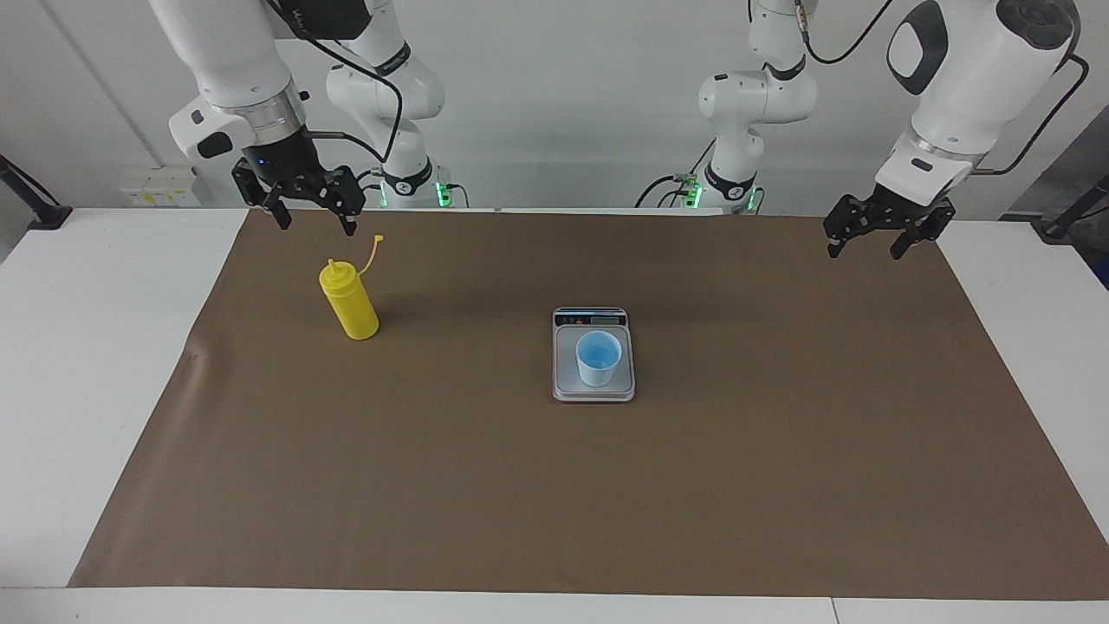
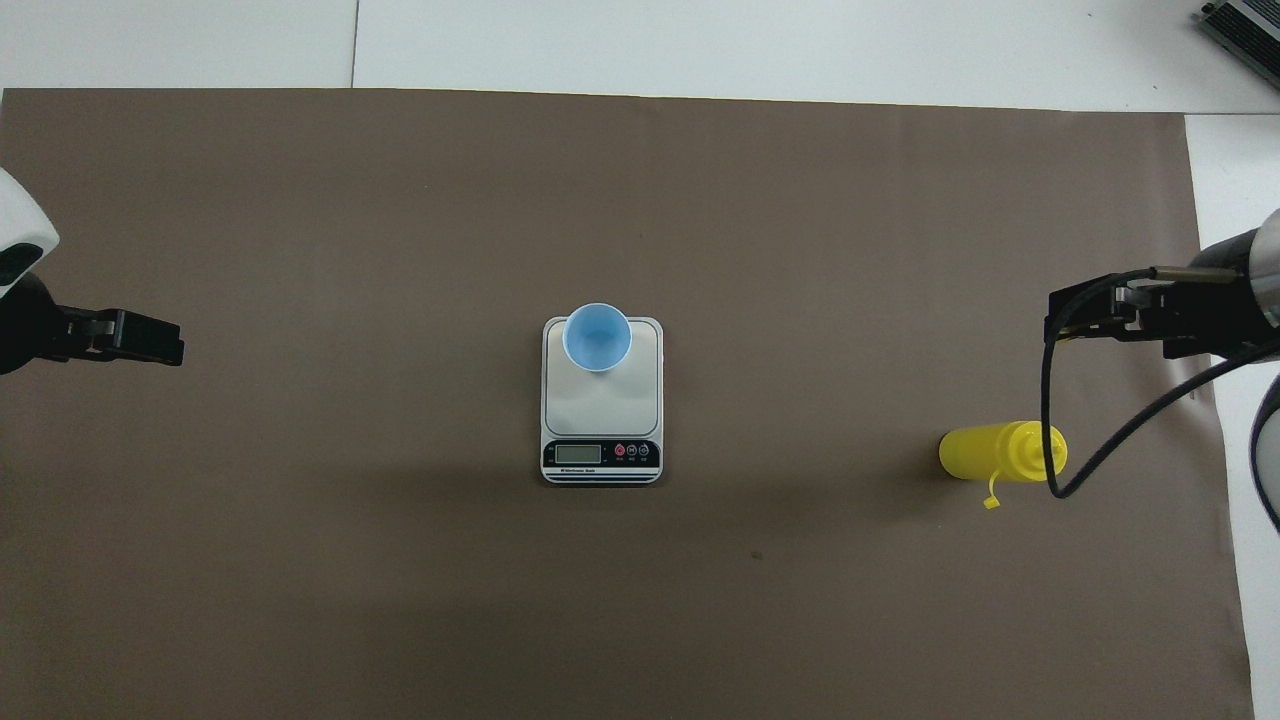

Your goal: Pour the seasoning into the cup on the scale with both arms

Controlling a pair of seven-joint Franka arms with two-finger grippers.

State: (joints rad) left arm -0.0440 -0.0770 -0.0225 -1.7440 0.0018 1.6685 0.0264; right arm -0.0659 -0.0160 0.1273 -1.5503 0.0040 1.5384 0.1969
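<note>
The bottle [image 1: 348, 302] stands upright near the tabletop's right-arm end, the right gripper [image 1: 314, 213] above it, jaws wide. The cup [image 1: 599, 358] sits on the scale [image 1: 593, 390] mid-tabletop. The left gripper [image 1: 871, 238] waits, jaws wide. A careless descent could topple the tall bottle.

Your right gripper [image 1: 313, 216] hangs open at the facing view's upper left, fingers pointing down. Your left gripper [image 1: 873, 239] waits open at its upper right.
</note>
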